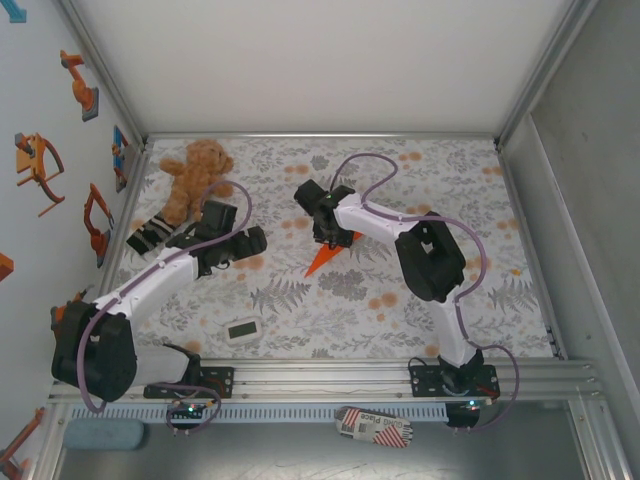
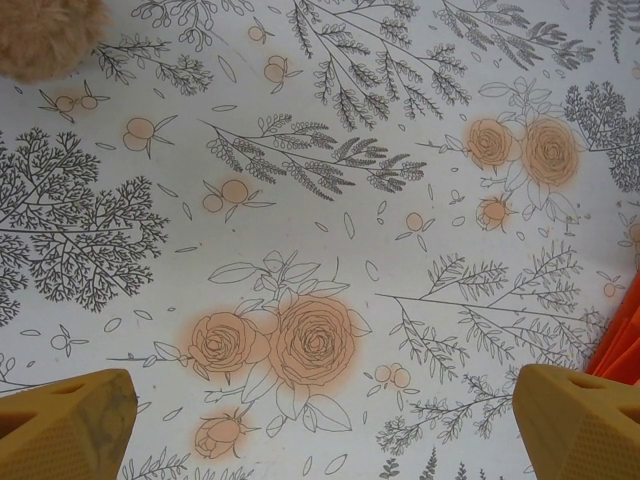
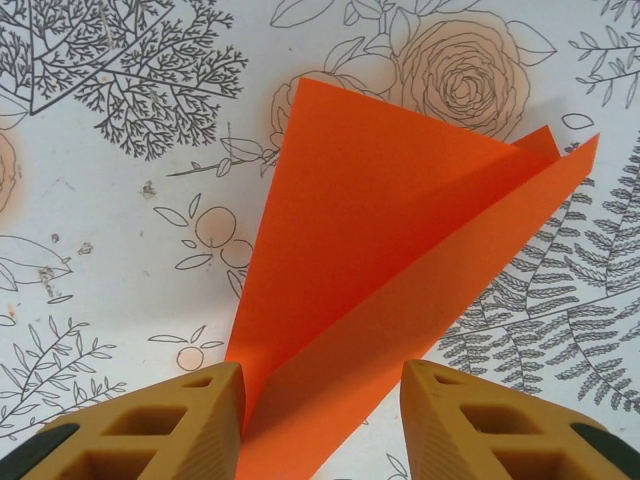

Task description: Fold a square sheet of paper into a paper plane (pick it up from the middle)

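Paper plane sits right between the right gripper fingers. The jaws are part open and straddle its narrow end. The left finger is at the paper's edge, but I can't tell whether either one presses it, so I'd call it not gripped. The long axis runs out at a slant from the fingers. The shape widens away from them, and one flap is lifted along the centre crease. In the top view it lies right of the teddy bear and nearer the arm bases than the bear, well apart from it, with the pointed tip aimed base-ward. The right arm is clearly the nearer one: elbow folded up on the side of the plane away from the bear, wrist tipped down over the wide end. The left gripper has its jaws fully spread and holds nothing. It hovers over the table between the bear and the plane, with orange just showing past its right finger. The left arm stretches diagonally from its base towards the bear. My read: the next move turns on the right fingers getting lined up with the crease axis, and the left could come in from the bear side to pin the paper.
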`<move>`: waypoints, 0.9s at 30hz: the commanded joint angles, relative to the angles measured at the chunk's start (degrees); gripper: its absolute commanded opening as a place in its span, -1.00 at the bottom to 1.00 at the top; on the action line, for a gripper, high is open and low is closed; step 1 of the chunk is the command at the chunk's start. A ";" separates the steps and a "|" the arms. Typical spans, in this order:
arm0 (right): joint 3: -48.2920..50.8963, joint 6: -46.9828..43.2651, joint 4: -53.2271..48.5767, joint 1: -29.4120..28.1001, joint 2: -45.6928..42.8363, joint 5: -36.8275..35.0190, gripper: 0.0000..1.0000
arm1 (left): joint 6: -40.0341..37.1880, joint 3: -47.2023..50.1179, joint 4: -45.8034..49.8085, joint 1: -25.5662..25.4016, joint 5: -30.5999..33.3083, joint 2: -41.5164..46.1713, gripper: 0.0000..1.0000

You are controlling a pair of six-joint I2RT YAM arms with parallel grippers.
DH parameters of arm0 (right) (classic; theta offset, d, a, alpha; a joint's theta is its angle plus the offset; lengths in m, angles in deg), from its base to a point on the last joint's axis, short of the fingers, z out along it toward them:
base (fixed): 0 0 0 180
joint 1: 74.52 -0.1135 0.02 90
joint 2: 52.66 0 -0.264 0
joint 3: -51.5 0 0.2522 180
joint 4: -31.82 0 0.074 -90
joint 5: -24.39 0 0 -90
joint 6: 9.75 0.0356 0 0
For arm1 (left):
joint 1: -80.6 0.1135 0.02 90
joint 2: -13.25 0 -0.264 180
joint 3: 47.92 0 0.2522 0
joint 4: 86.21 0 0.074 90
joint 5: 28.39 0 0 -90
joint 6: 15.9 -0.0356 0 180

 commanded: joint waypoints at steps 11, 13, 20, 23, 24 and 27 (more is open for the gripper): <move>1.55 4.95 -2.55 -0.51 -3.69 -2.91 -0.60 | -1.26 0.21 -0.58 0.52 -1.50 -2.49 0.92; 1.93 5.32 -2.55 -0.51 -3.98 -3.18 -0.68 | -1.33 0.10 -0.47 0.62 -1.44 -2.51 0.93; 2.77 4.36 -2.17 -0.50 -6.24 -5.02 -1.00 | -1.08 0.12 -0.55 0.95 -1.78 -2.28 0.93; 3.26 1.71 -0.75 -0.43 -7.90 -5.30 -1.00 | -0.41 0.45 -1.26 1.36 -2.93 -1.93 0.93; 3.49 0.68 0.01 -0.48 -8.78 -5.21 -1.00 | -0.20 0.55 -1.45 1.48 -3.36 -1.85 0.93; 5.02 -5.83 5.99 -0.51 -12.32 -2.09 -1.00 | 1.00 1.06 -2.53 2.43 -5.22 -1.16 0.93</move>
